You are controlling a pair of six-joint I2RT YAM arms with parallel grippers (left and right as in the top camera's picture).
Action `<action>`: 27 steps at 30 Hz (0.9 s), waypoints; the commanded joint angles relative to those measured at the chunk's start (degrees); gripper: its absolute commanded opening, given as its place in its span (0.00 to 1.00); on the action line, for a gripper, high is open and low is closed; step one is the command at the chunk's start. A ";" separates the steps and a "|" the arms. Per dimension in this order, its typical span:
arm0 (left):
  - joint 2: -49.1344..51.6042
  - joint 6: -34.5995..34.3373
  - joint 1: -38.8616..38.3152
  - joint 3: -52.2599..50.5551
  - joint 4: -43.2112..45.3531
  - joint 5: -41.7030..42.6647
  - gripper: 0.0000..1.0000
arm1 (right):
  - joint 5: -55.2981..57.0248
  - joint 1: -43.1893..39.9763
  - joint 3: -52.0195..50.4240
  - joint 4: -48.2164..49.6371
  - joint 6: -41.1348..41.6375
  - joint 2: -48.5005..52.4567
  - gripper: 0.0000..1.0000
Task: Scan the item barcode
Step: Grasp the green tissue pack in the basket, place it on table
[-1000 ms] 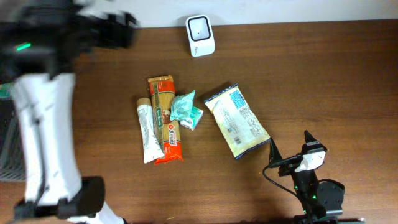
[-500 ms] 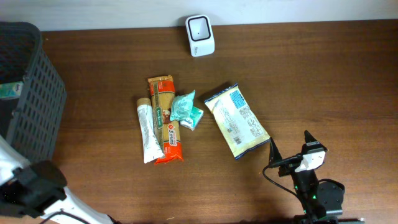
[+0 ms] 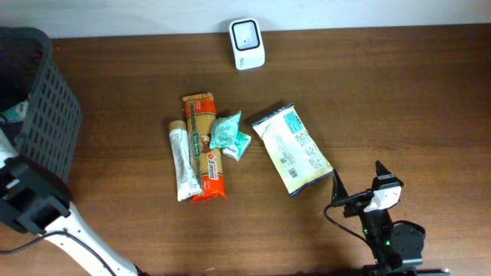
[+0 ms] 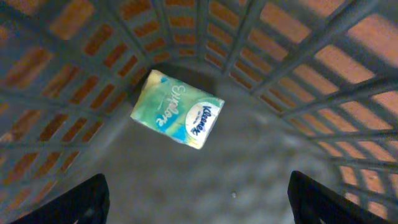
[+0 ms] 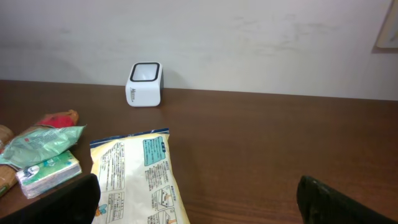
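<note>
The white barcode scanner [image 3: 247, 44] stands at the table's far edge, also in the right wrist view as the scanner [image 5: 143, 84]. A yellow-and-white snack bag [image 3: 292, 149] lies mid-table, and my right gripper [image 3: 357, 175] rests open just right of and nearer than it. In its own view the right gripper [image 5: 199, 202] holds nothing, with the bag [image 5: 138, 174] at its left finger. My left gripper [image 4: 199, 202] hangs open and empty inside the dark basket [image 4: 298, 68], above a green Kleenex pack [image 4: 177, 117] on the basket floor.
A pasta packet [image 3: 205, 149], a white tube [image 3: 181, 162] and teal tissue packs [image 3: 229, 135] lie together left of the bag. The dark mesh basket [image 3: 46, 107] stands at the table's left end, and the left arm [image 3: 27, 203] is beside it.
The left arm swung away from the top left down to the lower left edge, uncovering the basket. The right arm and the table items have not moved.
</note>
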 commanded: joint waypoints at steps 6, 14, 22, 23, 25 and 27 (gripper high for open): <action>5.22 6.88 -0.24 0.00 5.38 0.07 0.93 | -0.33 -0.42 -0.52 0.04 -0.22 -0.42 0.99; 9.40 8.81 -0.59 -0.02 5.95 -2.45 0.84 | -0.35 -0.42 -0.52 0.04 -0.22 -0.42 0.99; 14.93 9.20 -0.57 -0.02 8.48 -4.09 0.37 | -0.33 -0.42 -0.52 0.04 -0.22 -0.42 0.99; 15.08 9.20 -0.55 -0.02 8.41 -4.11 0.27 | -0.35 -0.42 -0.52 0.04 -0.22 -0.42 0.99; 15.15 9.18 -0.42 -0.02 8.31 -4.11 0.00 | -0.33 -0.42 -0.52 0.07 -0.22 -0.42 0.99; 15.13 9.18 -0.44 0.07 8.26 -4.52 0.00 | -0.35 -0.42 -0.52 0.04 -0.22 -0.42 0.99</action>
